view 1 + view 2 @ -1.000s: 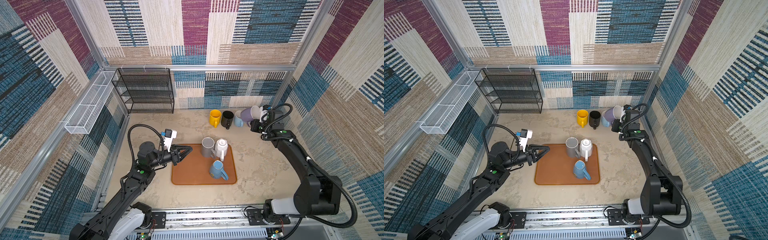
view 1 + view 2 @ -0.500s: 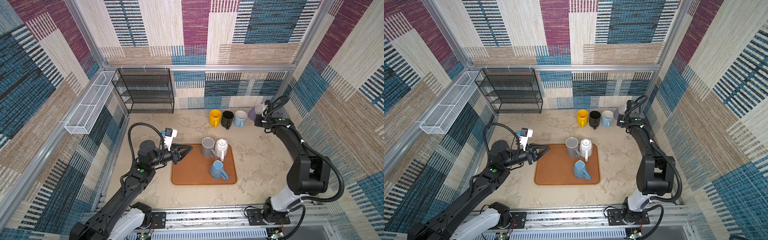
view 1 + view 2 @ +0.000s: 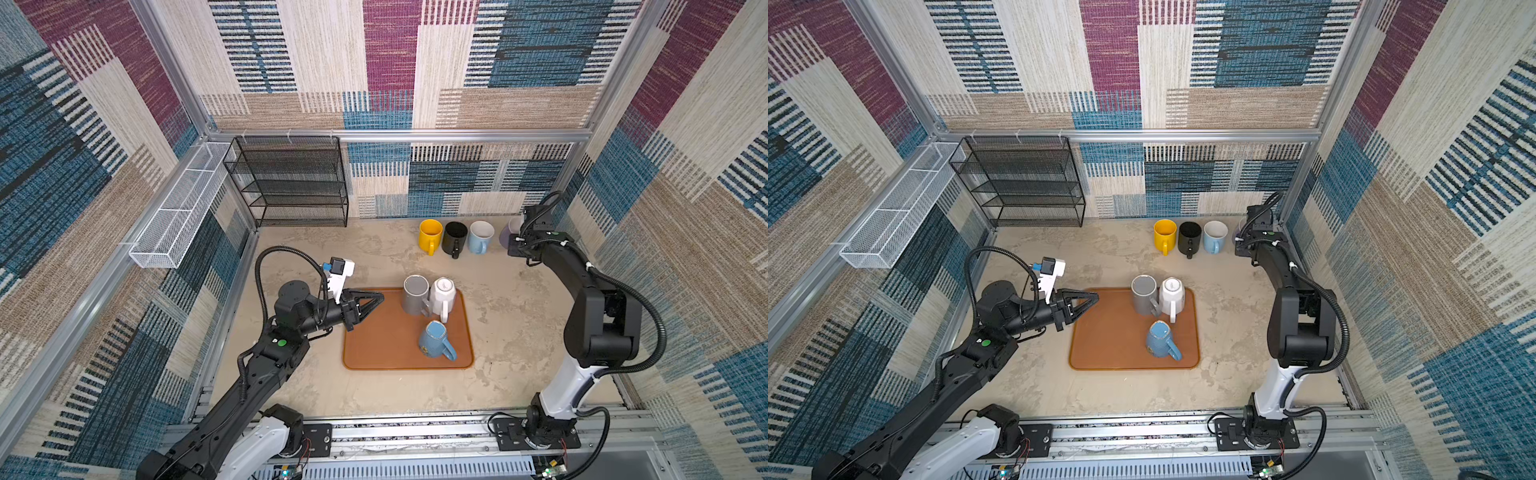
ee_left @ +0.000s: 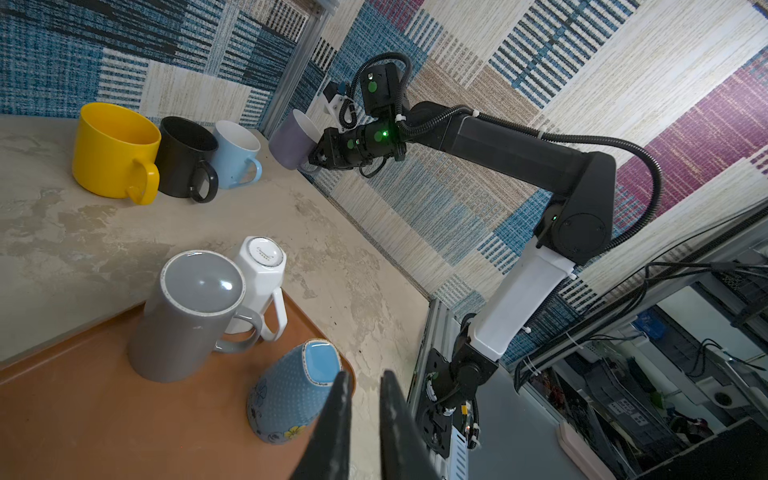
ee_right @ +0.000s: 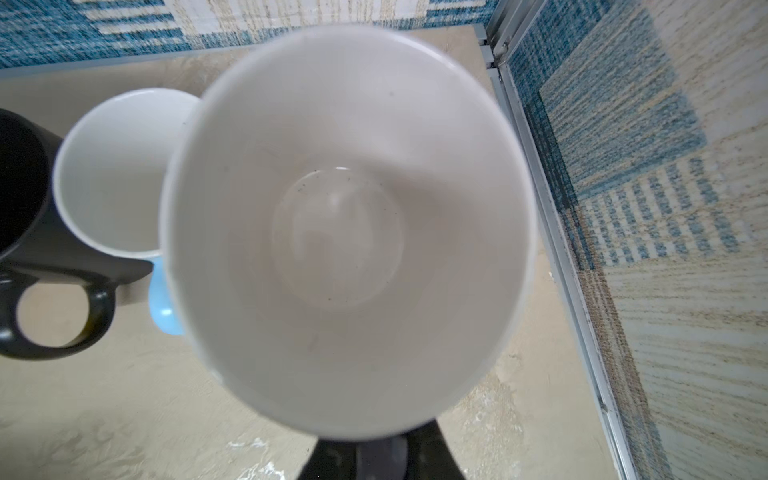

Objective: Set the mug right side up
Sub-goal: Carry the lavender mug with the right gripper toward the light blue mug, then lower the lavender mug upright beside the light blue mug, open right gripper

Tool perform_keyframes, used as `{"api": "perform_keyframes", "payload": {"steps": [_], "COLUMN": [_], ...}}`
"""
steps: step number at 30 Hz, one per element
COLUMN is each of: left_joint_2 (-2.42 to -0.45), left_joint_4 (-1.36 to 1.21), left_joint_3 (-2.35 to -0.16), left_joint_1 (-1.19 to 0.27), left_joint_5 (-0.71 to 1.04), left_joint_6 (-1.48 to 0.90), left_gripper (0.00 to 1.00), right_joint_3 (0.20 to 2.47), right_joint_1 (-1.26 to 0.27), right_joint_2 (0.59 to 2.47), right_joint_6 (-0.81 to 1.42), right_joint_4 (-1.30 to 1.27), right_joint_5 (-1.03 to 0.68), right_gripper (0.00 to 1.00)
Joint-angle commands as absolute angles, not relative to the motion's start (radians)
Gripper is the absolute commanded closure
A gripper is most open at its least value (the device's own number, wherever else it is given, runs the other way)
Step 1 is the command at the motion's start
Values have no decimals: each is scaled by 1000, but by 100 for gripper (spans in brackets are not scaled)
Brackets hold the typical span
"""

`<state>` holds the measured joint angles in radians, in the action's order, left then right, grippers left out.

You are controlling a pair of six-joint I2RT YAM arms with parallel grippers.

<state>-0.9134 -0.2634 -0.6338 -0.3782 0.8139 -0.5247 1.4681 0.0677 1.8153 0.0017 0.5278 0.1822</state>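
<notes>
- The right gripper [image 4: 314,159] is clamped on the lavender ceramic mug with a white inside [image 4: 289,143], gripping low on the side nearest the arm; I cannot see the handle itself.
- That mug sits at the far right corner of the table, at the end of the row of upright mugs. Its mouth faces up towards the wrist camera, which looks at a slant into the bowl [image 5: 345,228].
- Seen from the left wrist, its long axis leans, with the rim tipped towards the holding arm and the base low by the tabletop. Whether the base touches the table I cannot tell.
- My reading is that the turn is nearly complete, and what remains is levelling the mug and setting it down.
- The pale blue mug [image 3: 481,237] stands just beside it, then the black mug [image 3: 455,237] and the yellow mug [image 3: 430,235]. The aluminium corner rail [image 5: 552,208] runs close on the other side, so the landing spot is tight.
- The left gripper [image 3: 376,298] is closed and empty, hovering over the far-left corner of the brown tray [image 3: 374,340], well apart from the lavender mug.
- On the tray the grey mug [image 3: 415,295], the white mug [image 3: 442,295] and the speckled blue mug [image 3: 432,338] stand base up.
</notes>
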Motion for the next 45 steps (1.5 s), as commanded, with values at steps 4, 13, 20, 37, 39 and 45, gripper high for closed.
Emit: {"api": "perform_keyframes", "payload": {"steps": [4, 13, 20, 37, 39, 45], "left_joint_2": [-905, -889, -876, -856, -855, -853], "left_joint_4": [-241, -223, -229, -207, -208, -202], "left_joint_3": [-640, -631, -615, -610, -610, -610], "left_joint_1": [-378, -378, -378, -379, -378, -377], "left_joint_5": [804, 796, 791, 780, 781, 779], "left_joint_6": [-475, -459, -460, -444, -445, -441], "left_gripper": [85, 85, 85, 85, 86, 86], "right_joint_3": [1485, 1494, 1535, 1689, 1701, 1725], "right_joint_1": [70, 74, 74, 75, 75, 76], "right_joint_2": [1861, 1919, 1967, 2099, 2108, 2135], "right_joint_6": [-26, -57, -80, -140, -142, -143], "right_joint_4": [441, 390, 392, 450, 454, 463], "right_joint_5": [204, 195, 198, 213, 213, 210], "right_gripper": [100, 100, 100, 100, 100, 100]}}
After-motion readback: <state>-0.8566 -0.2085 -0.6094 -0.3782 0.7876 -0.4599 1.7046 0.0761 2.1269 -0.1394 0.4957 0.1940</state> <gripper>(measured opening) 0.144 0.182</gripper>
